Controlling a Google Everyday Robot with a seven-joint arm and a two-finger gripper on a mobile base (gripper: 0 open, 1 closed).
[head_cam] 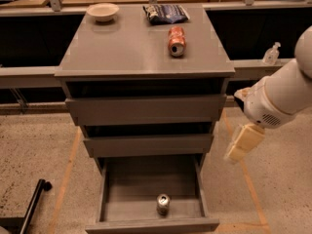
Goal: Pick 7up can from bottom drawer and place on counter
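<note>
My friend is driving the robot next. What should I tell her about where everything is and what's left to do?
Gripper: hangs to the right of the cabinet, about level with the middle drawer, far from the can.
7up can: upright in the open bottom drawer, near its front.
Counter: holds a red-orange can, a bowl and a snack bag.
Done: the drawer is open.
Left: reach down, grasp the 7up can, lift it and set it on the counter.
</note>
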